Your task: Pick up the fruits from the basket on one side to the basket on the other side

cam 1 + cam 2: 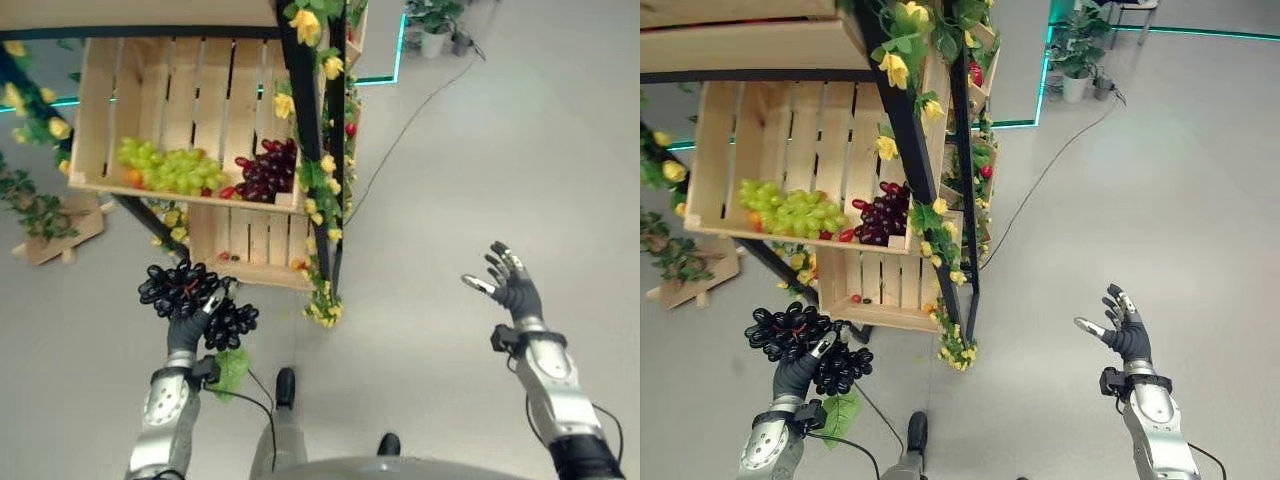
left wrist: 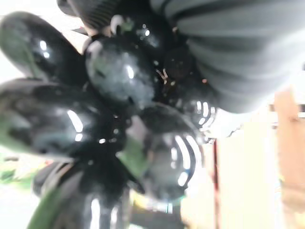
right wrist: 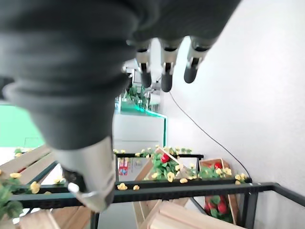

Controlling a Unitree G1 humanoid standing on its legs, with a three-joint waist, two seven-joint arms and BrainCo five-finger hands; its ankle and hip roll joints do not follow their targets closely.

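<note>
A bunch of black grapes (image 1: 196,298) is gripped in the left robot hand (image 1: 186,328), fingers curled round it, held low just below and in front of the lower wooden crate (image 1: 250,248). Above that robot hand, the upper crate (image 1: 180,95) holds green grapes (image 1: 170,168) and dark red grapes (image 1: 262,170). The right robot hand (image 1: 510,283) hangs well apart over bare floor (image 1: 480,150), fingers spread and holding nothing.

1. A black metal rack (image 1: 303,120) is wound with yellow flowers (image 1: 304,24) and green leaves.
2. A potted plant (image 1: 1076,60) stands on the grey floor (image 1: 520,150) beyond it.
</note>
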